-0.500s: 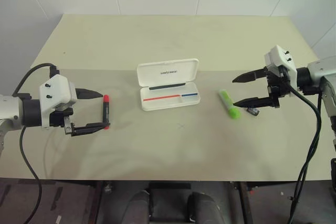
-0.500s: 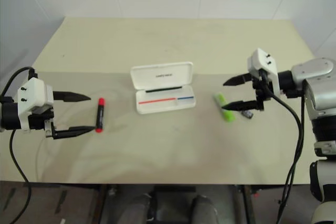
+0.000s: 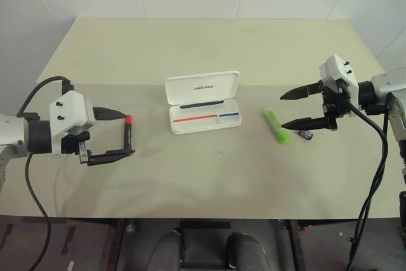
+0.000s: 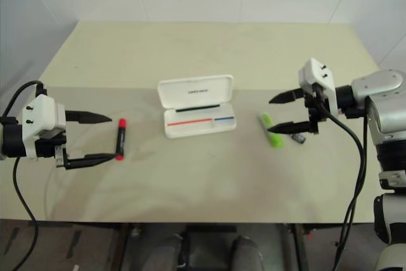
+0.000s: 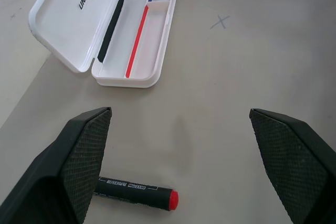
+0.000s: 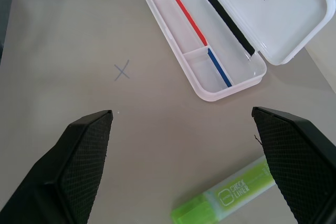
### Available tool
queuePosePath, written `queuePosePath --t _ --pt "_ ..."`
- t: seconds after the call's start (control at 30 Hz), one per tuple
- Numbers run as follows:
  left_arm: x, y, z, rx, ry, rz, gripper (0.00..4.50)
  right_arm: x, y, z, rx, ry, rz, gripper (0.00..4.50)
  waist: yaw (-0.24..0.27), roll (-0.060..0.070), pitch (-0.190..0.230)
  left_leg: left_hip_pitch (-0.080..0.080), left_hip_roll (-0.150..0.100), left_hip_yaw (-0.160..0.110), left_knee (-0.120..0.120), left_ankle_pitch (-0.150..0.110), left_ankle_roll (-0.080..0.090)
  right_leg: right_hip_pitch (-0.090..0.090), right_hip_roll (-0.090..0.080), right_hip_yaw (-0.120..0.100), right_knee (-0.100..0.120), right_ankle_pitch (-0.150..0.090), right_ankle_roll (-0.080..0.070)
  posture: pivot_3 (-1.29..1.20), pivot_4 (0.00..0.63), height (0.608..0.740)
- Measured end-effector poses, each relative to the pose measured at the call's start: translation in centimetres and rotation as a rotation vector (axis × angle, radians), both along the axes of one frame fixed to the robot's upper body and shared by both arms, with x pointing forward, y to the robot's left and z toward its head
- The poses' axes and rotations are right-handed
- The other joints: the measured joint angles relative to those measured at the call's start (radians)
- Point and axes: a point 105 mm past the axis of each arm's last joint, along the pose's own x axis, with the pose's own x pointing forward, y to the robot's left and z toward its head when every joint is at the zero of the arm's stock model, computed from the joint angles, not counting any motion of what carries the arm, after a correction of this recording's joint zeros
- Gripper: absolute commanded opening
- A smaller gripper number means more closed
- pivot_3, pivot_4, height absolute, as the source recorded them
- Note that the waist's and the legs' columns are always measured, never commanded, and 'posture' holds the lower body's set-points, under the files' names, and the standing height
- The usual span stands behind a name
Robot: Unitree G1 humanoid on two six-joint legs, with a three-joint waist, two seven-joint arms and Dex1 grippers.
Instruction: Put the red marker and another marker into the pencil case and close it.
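Left eye view: pencil case (image 3: 204,111) lies open at table centre. Our left gripper (image 3: 114,134) is spread around the red marker (image 3: 127,135), right gripper (image 3: 298,108) spread beside the green highlighter (image 3: 276,125). Both look light, rigid, likely slick and prone to roll; we'd pinch mid-barrel.

"UNITREE" stands on the pencil case (image 5: 79,24) lid; "CHECK LITER" on the green highlighter (image 6: 231,192).

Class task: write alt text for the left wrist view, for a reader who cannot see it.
An open white case lies on a beige table, lid back, with a red and a blue stripe inside. In front, the open left pincer frames a black marker with a red cap, lying flat on the table.
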Motion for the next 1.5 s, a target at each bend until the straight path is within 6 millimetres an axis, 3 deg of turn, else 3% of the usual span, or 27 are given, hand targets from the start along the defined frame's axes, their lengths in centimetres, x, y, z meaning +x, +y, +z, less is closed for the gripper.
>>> queuePosePath --t 0.6,0.9,1.5 --pt "1.0 -1.7 -1.0 -0.034 0.028 -0.052 4.49 -0.8 1.2 0.7 0.036 -0.006 0.063 4.5 0.002 0.0 0.0 0.0 0.0 0.0 0.0 0.0 0.0 0.0 0.0 0.0 0.0 0.0 0.0 0.0 0.15 0.74" --pt "2.8 -4.6 -1.0 -0.044 0.013 -0.144 4.49 -3.1 3.0 1.7 0.068 -0.018 0.165 4.5 0.018 0.0 0.0 0.0 0.0 0.001 0.001 0.0 0.0 0.0 0.001 0.0 0.0 0.0 -0.001 0.0 0.15 0.74" --pt "3.1 -3.5 -0.4 -0.026 0.016 -0.125 4.49 -3.4 2.0 1.4 0.062 -0.003 0.124 4.5 0.023 0.0 0.0 0.0 0.001 0.001 0.001 0.0 0.0 0.001 0.001 0.0 -0.003 0.002 -0.002 0.0 0.15 0.74"
